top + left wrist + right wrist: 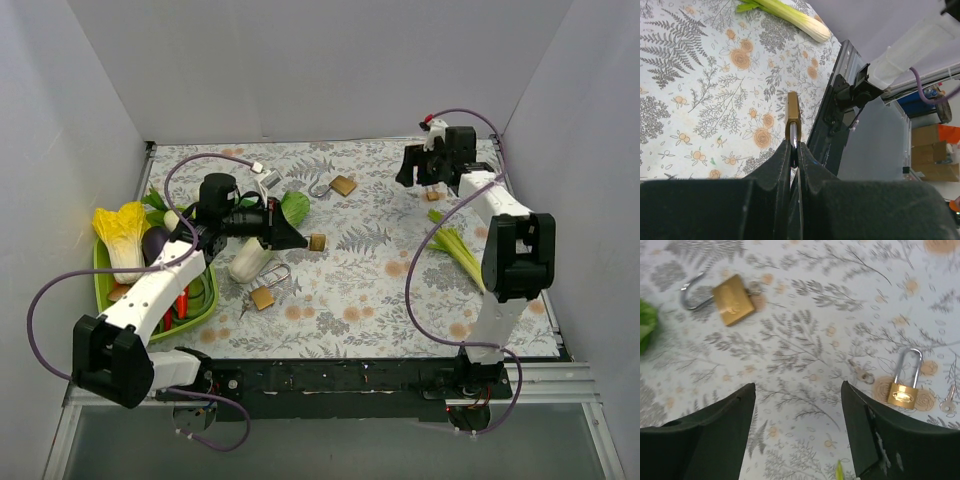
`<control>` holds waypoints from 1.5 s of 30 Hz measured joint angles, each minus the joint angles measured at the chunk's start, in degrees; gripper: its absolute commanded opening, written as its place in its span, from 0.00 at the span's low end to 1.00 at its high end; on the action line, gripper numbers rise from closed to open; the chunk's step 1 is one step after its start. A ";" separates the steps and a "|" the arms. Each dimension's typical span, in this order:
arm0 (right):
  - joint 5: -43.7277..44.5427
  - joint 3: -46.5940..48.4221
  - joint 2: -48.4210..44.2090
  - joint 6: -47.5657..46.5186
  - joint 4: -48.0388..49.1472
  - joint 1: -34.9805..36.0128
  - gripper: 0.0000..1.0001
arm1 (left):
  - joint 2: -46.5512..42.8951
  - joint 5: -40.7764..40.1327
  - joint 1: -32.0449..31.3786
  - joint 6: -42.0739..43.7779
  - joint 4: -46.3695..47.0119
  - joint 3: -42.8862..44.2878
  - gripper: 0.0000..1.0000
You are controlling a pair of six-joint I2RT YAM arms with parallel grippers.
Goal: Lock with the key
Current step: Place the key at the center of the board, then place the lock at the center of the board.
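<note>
Legible markings: none found.
You will read no text, number or brand in any view. The open-shackle padlock point(731, 300) and the straight-shackle padlock point(903, 395) each bear a faint stamp, too small to make out. The edge-on padlock point(793, 115) shows no face, and the cardboard boxes point(929, 136) show no print.

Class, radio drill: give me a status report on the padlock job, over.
Left gripper shut on brass padlock, held edge-on. Right gripper open, empty. Key lying beside second padlock. Nothing seen blocking.
</note>
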 measured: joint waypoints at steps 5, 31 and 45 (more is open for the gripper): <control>-8.79 -4.44 -15.67 -11.08 -0.55 4.98 0.87 | 4.85 0.26 0.00 -0.50 -5.86 4.66 0.00; 5.11 -22.05 -39.78 -39.17 -5.73 49.11 0.85 | 3.58 4.74 0.11 -12.39 -2.14 -0.11 0.00; 5.66 -22.01 -38.10 -37.64 -4.31 49.16 0.59 | 3.54 4.94 0.11 -14.25 0.13 -1.01 0.00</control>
